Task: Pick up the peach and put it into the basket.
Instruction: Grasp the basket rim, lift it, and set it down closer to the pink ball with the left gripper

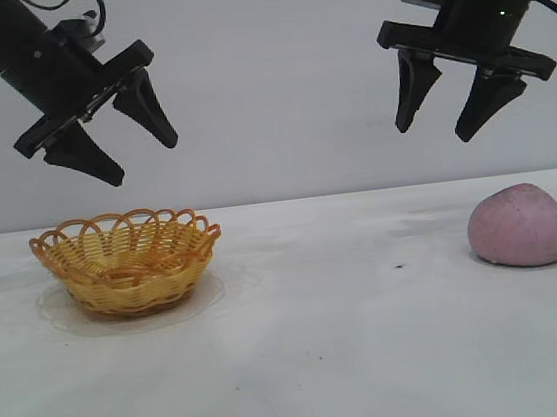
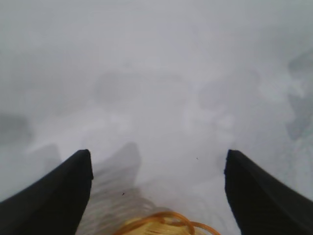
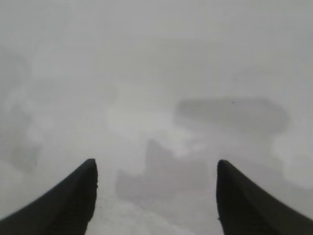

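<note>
The pink-mauve peach [image 1: 519,226] lies on the white table at the right. The yellow woven basket [image 1: 128,261] with orange looped rim stands at the left; part of its rim shows in the left wrist view [image 2: 164,225]. My right gripper [image 1: 436,132] hangs open and empty high above the table, up and slightly left of the peach. My left gripper [image 1: 145,160] hangs open and empty high above the basket. In the right wrist view my gripper [image 3: 156,164] shows only bare table between its fingers; the peach is out of that view.
The white table [image 1: 342,322] stretches between basket and peach, with a small dark speck [image 1: 399,266] left of the peach. A plain grey wall stands behind.
</note>
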`<control>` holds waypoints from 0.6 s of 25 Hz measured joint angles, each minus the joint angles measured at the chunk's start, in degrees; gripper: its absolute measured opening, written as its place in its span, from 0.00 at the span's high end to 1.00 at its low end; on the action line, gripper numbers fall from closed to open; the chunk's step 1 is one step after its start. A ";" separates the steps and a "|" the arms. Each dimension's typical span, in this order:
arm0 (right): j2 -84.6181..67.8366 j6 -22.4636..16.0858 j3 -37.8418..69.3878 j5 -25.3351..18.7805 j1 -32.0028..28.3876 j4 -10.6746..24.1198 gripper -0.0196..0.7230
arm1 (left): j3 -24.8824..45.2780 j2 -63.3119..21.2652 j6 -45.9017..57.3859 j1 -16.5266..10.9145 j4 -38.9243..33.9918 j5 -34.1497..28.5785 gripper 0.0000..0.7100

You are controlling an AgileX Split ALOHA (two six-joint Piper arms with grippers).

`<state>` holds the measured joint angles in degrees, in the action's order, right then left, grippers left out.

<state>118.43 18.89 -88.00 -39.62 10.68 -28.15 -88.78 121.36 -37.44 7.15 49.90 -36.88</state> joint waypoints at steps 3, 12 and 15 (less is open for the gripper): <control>0.00 0.00 0.00 0.00 0.00 0.00 0.37 | 0.00 0.00 0.00 0.00 0.00 0.00 0.27; 0.00 0.00 0.00 0.00 0.00 0.00 0.37 | 0.00 0.00 0.00 0.00 0.00 -0.10 0.27; 0.00 0.00 0.00 0.00 0.00 0.00 0.37 | 0.00 0.00 -0.36 0.00 -0.34 -0.86 0.27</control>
<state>118.43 18.89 -88.00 -39.62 10.68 -28.15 -88.78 121.36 -37.80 7.15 49.56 -37.74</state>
